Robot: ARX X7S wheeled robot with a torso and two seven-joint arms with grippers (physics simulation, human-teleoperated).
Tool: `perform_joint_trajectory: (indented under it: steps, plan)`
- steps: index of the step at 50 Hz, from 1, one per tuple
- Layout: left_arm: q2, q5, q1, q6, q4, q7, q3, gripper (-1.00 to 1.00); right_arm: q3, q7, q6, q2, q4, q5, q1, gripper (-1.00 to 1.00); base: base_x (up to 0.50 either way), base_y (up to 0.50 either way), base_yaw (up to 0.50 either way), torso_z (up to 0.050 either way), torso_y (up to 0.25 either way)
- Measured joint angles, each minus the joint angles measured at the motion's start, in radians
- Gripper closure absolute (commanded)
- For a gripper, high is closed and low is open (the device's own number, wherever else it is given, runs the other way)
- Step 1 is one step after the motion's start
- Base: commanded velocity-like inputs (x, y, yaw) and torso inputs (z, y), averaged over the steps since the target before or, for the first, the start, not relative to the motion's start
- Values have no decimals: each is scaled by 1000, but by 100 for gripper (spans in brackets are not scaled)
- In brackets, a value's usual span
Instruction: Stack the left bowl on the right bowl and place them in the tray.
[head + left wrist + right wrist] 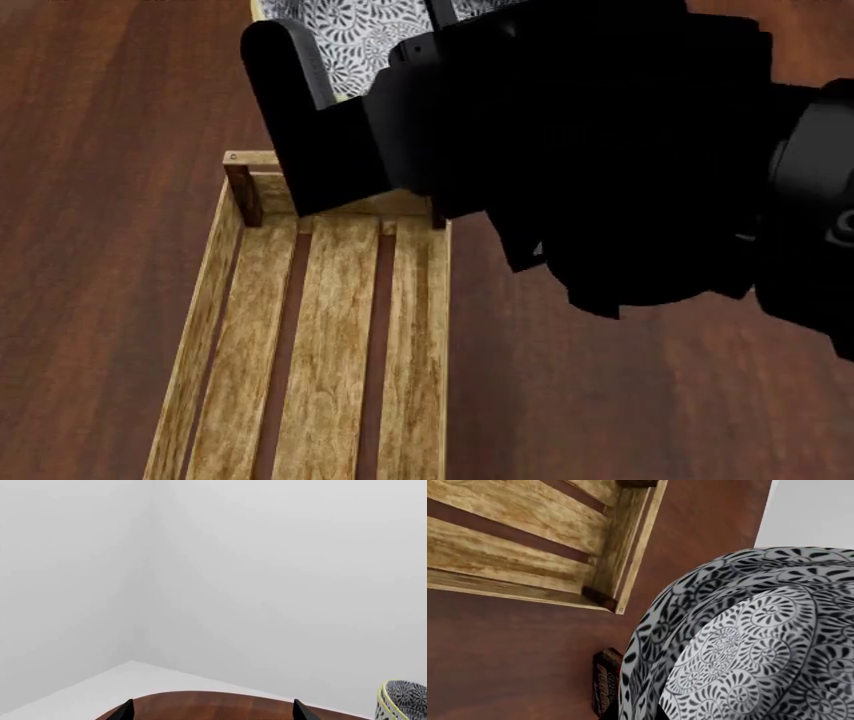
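Two black-and-white patterned bowls (740,645) sit nested one in the other and fill the lower right of the right wrist view. My right gripper (657,714) is shut on their rim and holds them above the table. In the head view the bowls (354,30) show at the top, just beyond the far end of the tray (320,350), with the right gripper (314,120) and its black arm in front of them. The tray is a long light-brown slatted crate and nothing lies in it; its corner also shows in the right wrist view (620,555). My left gripper (213,712) is open and empty, with a bowl's yellow-green rim (400,700) beside it.
A dark chocolate pudding box (606,682) lies on the brown table (107,150) beside the bowls. The table's curved edge (213,700) lies in front of the left gripper, with white floor and walls beyond. The right arm hides much of the head view's right side.
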Motion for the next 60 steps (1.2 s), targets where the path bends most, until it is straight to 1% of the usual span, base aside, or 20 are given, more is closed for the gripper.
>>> perform_joint_trajectory:
  steps: [15, 27, 42, 60]
  plan:
    - [-3, 24, 85, 13, 0, 0, -55, -100, 49, -35, -22, -71, 8, 37, -61, 100, 0, 0, 0, 0, 1]
    - [-1, 49, 180, 23, 0, 0, -119, -100, 61, -21, 8, -109, -34, 59, -110, 100, 0, 0, 0, 0, 1]
    - [4, 65, 230, 28, 0, 0, -149, -100, 51, 9, 73, -133, -96, 76, -157, 100, 0, 0, 0, 1, 1]
    - [1, 74, 248, 37, 0, 0, -156, -100, 41, 40, 117, -156, -117, 74, -216, 100, 0, 0, 0, 0, 1]
